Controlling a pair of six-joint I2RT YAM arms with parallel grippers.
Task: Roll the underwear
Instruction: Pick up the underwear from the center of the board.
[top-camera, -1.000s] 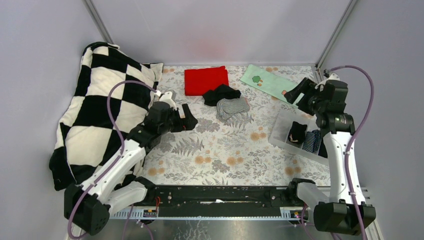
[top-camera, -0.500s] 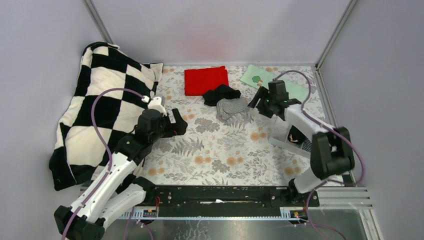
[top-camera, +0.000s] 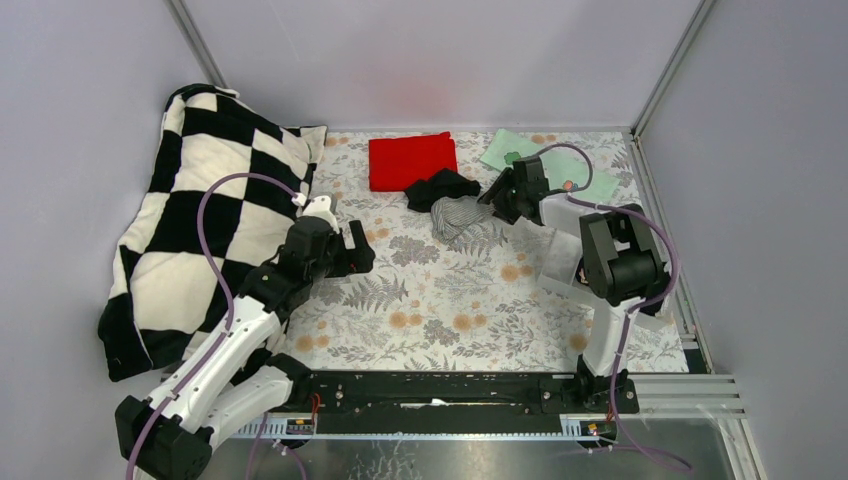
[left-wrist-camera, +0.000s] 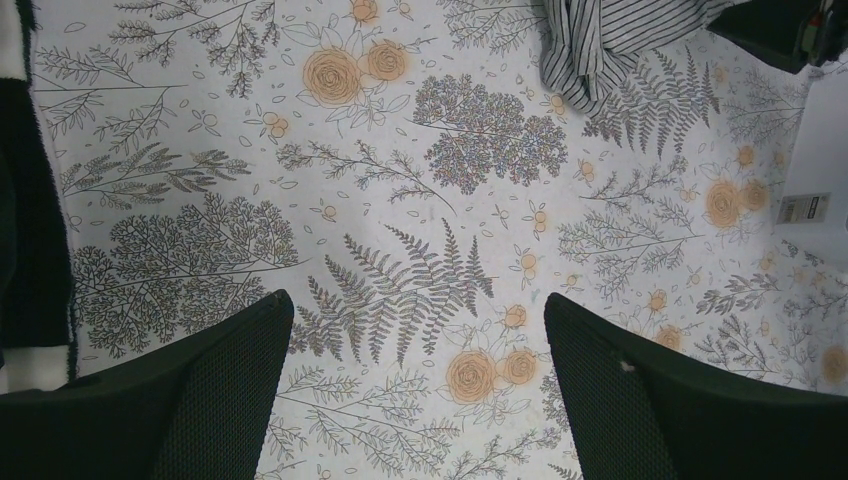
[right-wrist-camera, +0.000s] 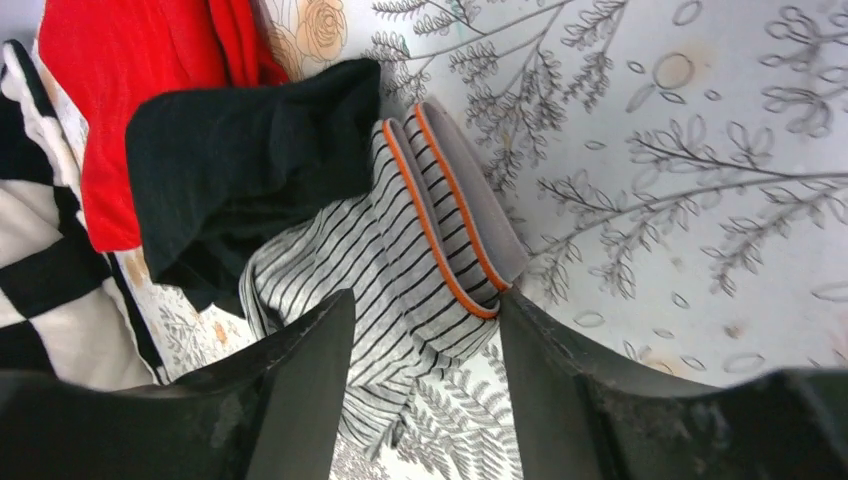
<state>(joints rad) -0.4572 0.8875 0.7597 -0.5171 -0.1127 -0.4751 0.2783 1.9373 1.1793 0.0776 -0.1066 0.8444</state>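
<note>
A black-and-white checked cushion (top-camera: 200, 215) fills the left of the overhead view, beside the floral table cover (top-camera: 440, 310). At upper centre lies the red cloth (top-camera: 410, 160). Against its lower edge sit the black briefs (top-camera: 440, 187) and, just below them, the striped briefs (top-camera: 462, 215). The right gripper (right-wrist-camera: 425, 300) straddles the striped pair, fingers apart. The left gripper (left-wrist-camera: 415, 305) hangs wide open at centre left.

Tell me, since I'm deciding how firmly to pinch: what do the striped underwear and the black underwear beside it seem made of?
Striped underwear: thin, matte knit, probably cotton jersey; lies in limp folds, with a thicker grey waistband edged in orange, likely elastic. Black underwear: soft matte cloth, slumped in loose folds; weave too dark to tell.
</note>
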